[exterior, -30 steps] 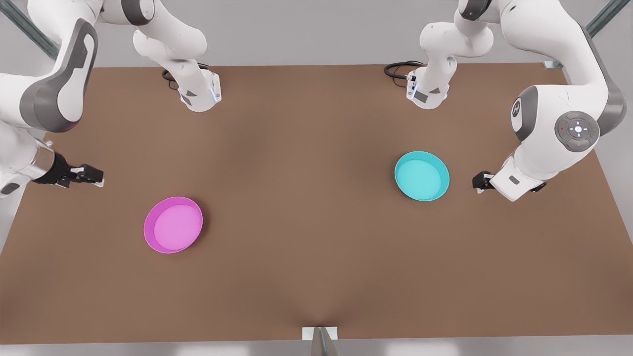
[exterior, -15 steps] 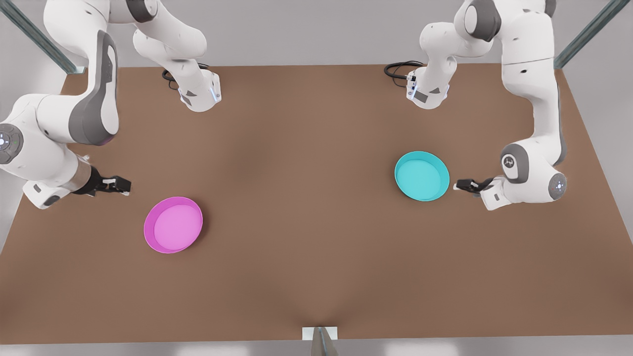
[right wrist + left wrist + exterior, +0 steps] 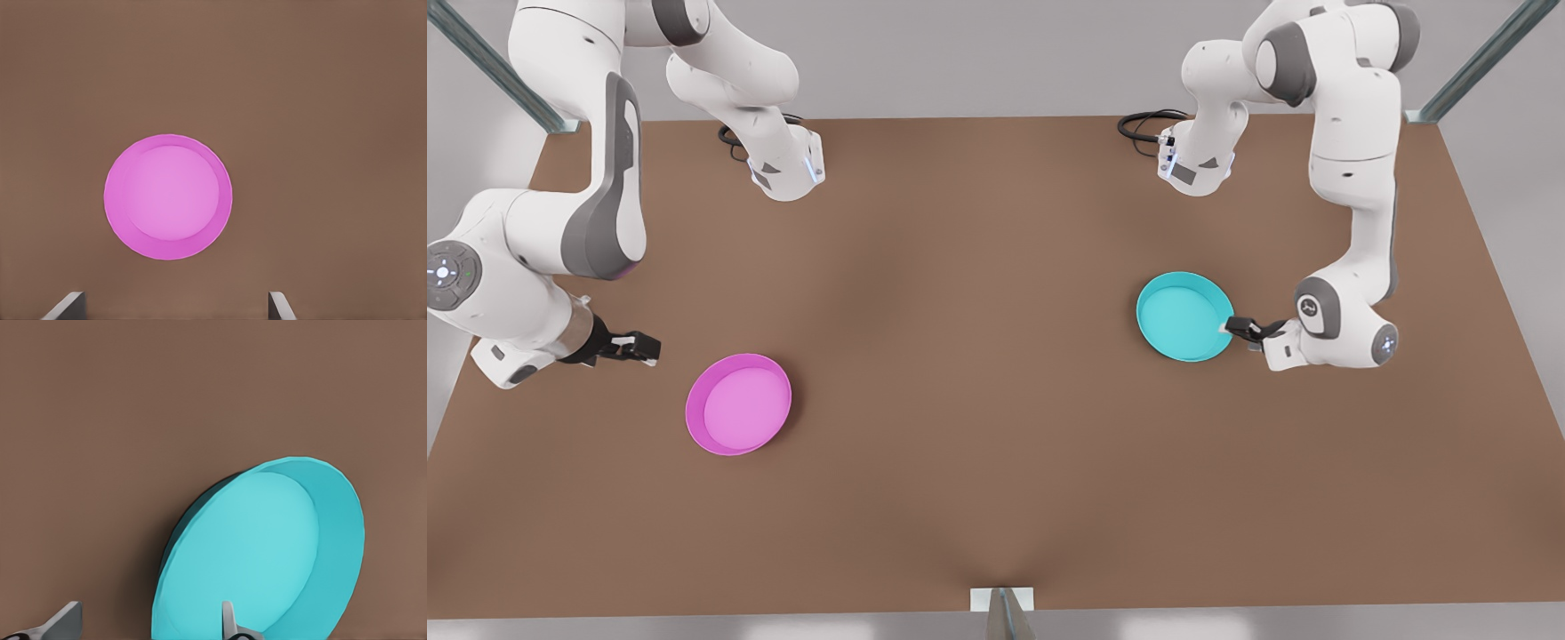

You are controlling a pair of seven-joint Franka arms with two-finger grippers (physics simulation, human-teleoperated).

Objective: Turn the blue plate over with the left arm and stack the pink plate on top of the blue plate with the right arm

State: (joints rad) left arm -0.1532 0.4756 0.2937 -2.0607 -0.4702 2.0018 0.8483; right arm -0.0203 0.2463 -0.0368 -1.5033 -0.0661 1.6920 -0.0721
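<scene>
The blue plate (image 3: 1183, 316) lies open side up on the table at the front view's right; the left wrist view has the blue plate (image 3: 260, 547) close up. My left gripper (image 3: 1232, 325) is open at its rim, one finger (image 3: 230, 623) over the inside and the other finger (image 3: 63, 623) outside; my left gripper (image 3: 147, 628) straddles the rim without closing on it. The pink plate (image 3: 738, 404) sits open side up at the front view's left. My right gripper (image 3: 647, 347) hovers open a short way from it, with the pink plate (image 3: 168, 197) ahead of my right gripper (image 3: 173, 310).
Both arm bases (image 3: 787, 169) (image 3: 1196, 164) stand at the far edge of the brown table (image 3: 978, 356), each with a black cable (image 3: 1143, 124) behind it. A small metal bracket (image 3: 1002, 600) sits at the near edge. Wide bare tabletop lies between the plates.
My left gripper slid toward the blue plate until it reached the rim. My right gripper came closer to the pink plate and then nearly stopped. Neither plate moved.
</scene>
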